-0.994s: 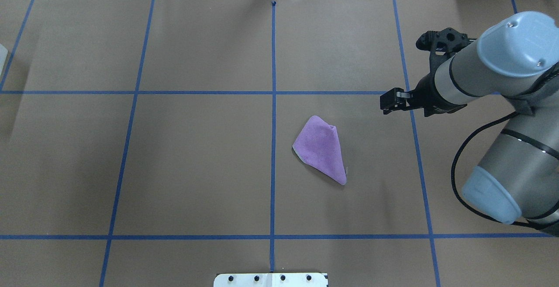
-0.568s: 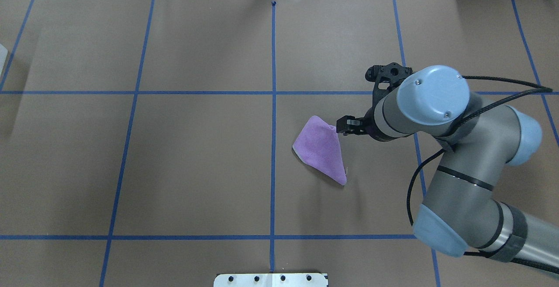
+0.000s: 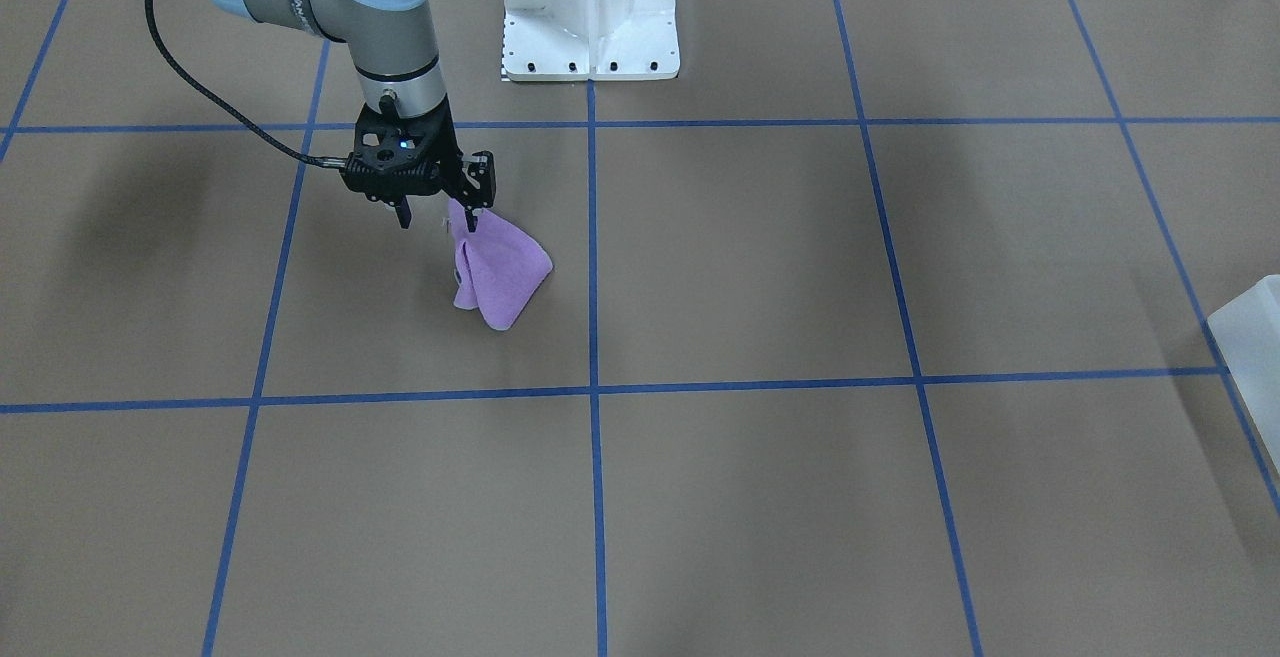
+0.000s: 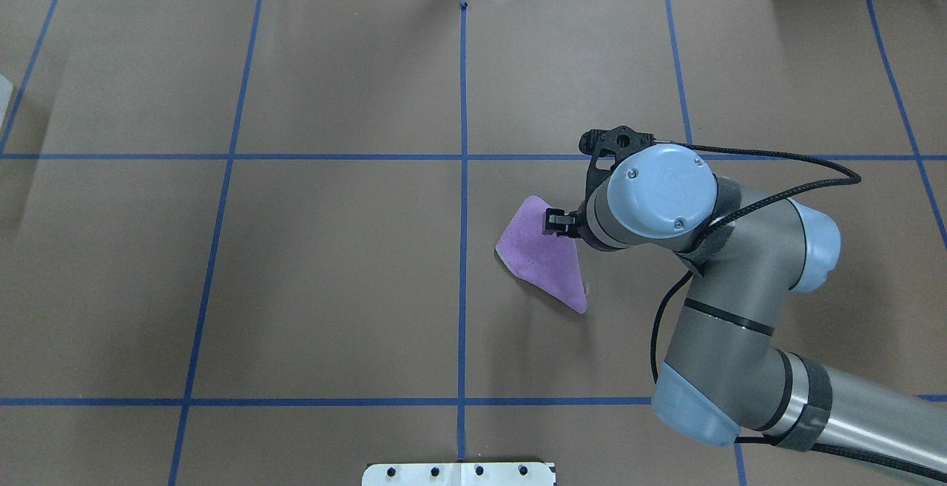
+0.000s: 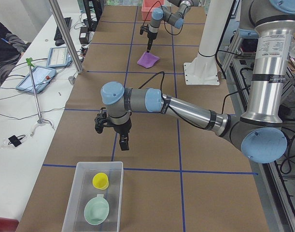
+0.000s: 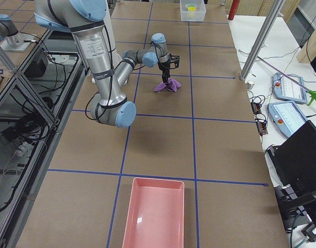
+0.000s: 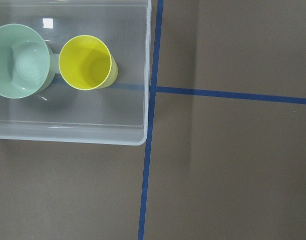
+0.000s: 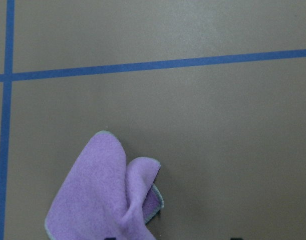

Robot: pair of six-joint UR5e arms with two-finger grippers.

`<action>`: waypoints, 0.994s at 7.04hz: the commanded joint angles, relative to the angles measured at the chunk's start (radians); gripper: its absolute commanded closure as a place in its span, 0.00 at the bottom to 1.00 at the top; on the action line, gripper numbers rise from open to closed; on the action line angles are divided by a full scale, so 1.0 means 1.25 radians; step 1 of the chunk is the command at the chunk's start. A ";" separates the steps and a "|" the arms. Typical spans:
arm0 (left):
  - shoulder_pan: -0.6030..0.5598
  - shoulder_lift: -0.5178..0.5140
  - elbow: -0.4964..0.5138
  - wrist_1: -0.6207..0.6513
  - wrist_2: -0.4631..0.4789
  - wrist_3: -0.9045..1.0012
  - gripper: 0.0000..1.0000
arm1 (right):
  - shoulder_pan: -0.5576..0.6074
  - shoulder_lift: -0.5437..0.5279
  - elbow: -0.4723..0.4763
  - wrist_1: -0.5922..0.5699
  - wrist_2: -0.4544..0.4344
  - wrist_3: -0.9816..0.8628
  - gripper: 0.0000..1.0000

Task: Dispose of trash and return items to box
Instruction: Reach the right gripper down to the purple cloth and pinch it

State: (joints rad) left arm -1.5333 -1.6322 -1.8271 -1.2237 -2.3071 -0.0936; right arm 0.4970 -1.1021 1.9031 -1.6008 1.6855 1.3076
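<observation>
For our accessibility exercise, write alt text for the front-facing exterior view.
The right arm's end effector, open, is still above a purple cloth on a brown table gridded with blue tape. A white mounting base stands at the top, a translucent box corner at the right.

- Lighting: bright, even, from overhead in all views.
- Shadows: soft, broad patches on the table (image 3: 760,267).
- Glare: one small spot in the clear bin (image 7: 127,65).
- Focus: sharp throughout; no motion blur noted.
</observation>
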 commanded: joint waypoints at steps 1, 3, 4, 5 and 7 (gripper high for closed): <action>0.001 0.001 0.003 0.000 0.000 0.000 0.01 | -0.002 0.037 -0.042 0.006 -0.005 0.002 0.34; 0.001 0.001 0.004 0.000 0.000 0.000 0.01 | -0.002 0.037 -0.045 0.007 -0.006 0.004 0.69; 0.001 0.001 0.003 0.000 0.000 0.000 0.01 | -0.002 0.037 -0.049 0.008 -0.006 0.003 1.00; 0.001 0.001 0.003 0.000 0.000 0.000 0.01 | -0.001 0.037 -0.047 0.008 -0.006 0.000 1.00; 0.001 0.017 0.004 -0.002 -0.001 0.000 0.01 | 0.040 0.037 -0.030 0.000 0.006 -0.013 1.00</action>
State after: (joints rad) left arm -1.5325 -1.6261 -1.8236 -1.2244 -2.3075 -0.0936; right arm 0.5164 -1.0547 1.8520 -1.5929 1.6835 1.2999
